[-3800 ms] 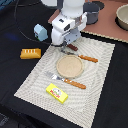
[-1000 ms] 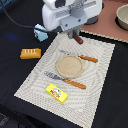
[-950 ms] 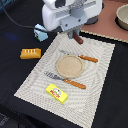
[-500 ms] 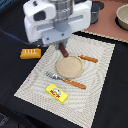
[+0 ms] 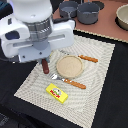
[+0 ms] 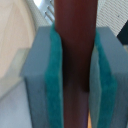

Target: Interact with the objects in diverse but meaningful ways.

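Note:
My gripper is shut on the dark red-brown sausage, which is held level in it, just over the striped placemat to the exterior view's left of the tan plate. In the wrist view the sausage sits between the teal pads. The flat yellow box lies on the mat's near part. The bread loaf and the blue carton are hidden behind the arm or out of view.
An orange-handled fork lies in front of the plate and a knife behind it. Two grey pots and a bowl stand at the back. The white arm fills the upper left.
The arm has moved toward the front and the exterior view's left, carrying the sausage from the mat's back edge to beside the plate. It now covers the bread loaf.

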{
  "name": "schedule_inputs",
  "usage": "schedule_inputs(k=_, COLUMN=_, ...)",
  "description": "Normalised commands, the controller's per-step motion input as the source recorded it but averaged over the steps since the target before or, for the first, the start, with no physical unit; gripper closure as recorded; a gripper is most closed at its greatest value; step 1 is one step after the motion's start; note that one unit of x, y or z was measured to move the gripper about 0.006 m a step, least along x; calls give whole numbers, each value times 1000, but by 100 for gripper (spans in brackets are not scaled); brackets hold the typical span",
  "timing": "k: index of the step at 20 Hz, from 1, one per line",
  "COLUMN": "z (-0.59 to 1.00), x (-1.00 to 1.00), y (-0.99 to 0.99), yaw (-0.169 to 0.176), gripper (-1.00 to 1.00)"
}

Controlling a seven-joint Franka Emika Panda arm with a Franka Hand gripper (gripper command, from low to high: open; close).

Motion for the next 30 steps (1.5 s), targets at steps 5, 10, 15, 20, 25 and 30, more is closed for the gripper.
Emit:
schedule_inputs(k=5, z=-254, x=76, y=-305, yaw=0, gripper=100)
schedule_inputs(k=10, z=-343, x=15, y=-354, yaw=0, gripper=100)
schedule_inputs(k=15, z=-383, x=-5, y=-402, yaw=0, gripper=100)
schedule_inputs(k=20, z=-363, x=0, y=-279, yaw=0, gripper=100)
schedule_inputs(k=25, z=-362, x=0, y=-217, yaw=0, gripper=100)
schedule_inputs(k=30, z=-302, x=0, y=-142, yaw=0, gripper=100)
